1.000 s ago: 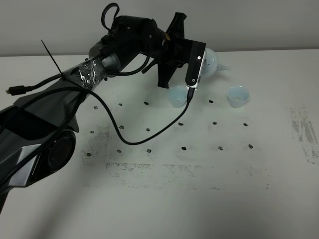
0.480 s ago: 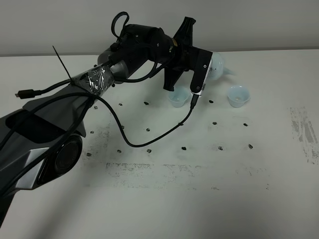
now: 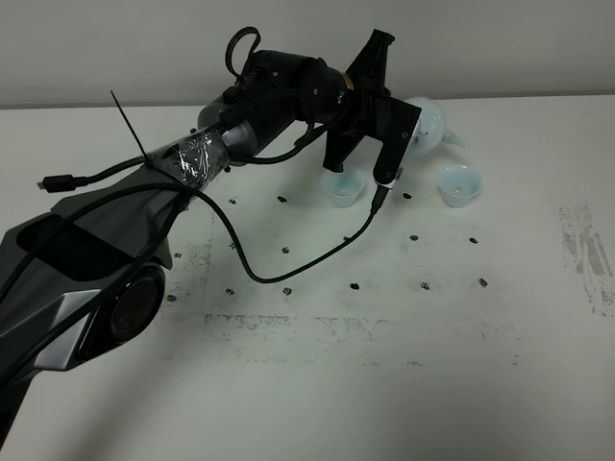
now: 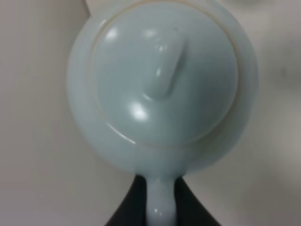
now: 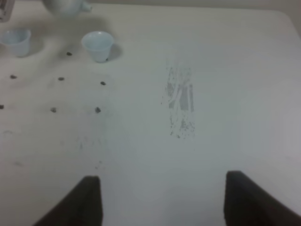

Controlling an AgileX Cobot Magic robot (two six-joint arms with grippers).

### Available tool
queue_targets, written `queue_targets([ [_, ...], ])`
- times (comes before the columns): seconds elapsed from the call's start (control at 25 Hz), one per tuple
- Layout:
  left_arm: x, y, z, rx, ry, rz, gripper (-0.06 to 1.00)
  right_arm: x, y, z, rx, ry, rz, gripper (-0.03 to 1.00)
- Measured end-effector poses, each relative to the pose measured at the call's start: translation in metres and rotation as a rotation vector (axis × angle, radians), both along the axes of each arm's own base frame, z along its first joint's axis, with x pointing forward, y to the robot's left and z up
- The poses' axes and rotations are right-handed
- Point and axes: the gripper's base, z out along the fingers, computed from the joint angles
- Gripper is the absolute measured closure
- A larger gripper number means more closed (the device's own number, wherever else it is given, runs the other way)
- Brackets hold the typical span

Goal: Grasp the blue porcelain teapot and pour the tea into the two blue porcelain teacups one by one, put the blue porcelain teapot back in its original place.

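Observation:
The pale-blue teapot (image 3: 430, 123) hangs above the white table at the back, its spout pointing right. My left gripper (image 3: 404, 130) is shut on its loop handle. In the left wrist view the lid and knob of the teapot (image 4: 164, 84) fill the frame, and the handle sits between my dark fingers (image 4: 127, 212). One teacup (image 3: 343, 185) stands below the wrist, and the other teacup (image 3: 458, 184) is to the right of the teapot. The right wrist view shows the teapot (image 5: 66, 7) and both cups (image 5: 98, 45) (image 5: 16, 41). My right gripper (image 5: 162, 197) is open and empty over bare table.
A black cable (image 3: 288, 269) loops from the left wrist down onto the table. Small dark dot marks lie in rows around the cups. A grey scuffed patch (image 3: 586, 254) is near the right edge. The left arm's base (image 3: 67, 279) fills the lower left.
My left arm has carried the teapot slightly to the right, from over the left cup toward the gap between the two cups. The cups have not moved.

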Motion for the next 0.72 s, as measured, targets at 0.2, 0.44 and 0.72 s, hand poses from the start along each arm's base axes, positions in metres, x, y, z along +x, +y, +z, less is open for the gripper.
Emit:
queue_targets([
  [0.2,-0.0026,-0.0039,0.0,0.044,-0.036,-0.046,0.91,0.0,0.0,0.0,0.0,0.0,0.0,0.39],
  [0.44,-0.0023,-0.004,-0.0001,0.063,-0.056,-0.064,0.91,0.0,0.0,0.0,0.0,0.0,0.0,0.39],
  [0.72,-0.002,-0.0041,0.0004,0.117,-0.107,-0.111,0.91,0.0,0.0,0.0,0.0,0.0,0.0,0.39],
])
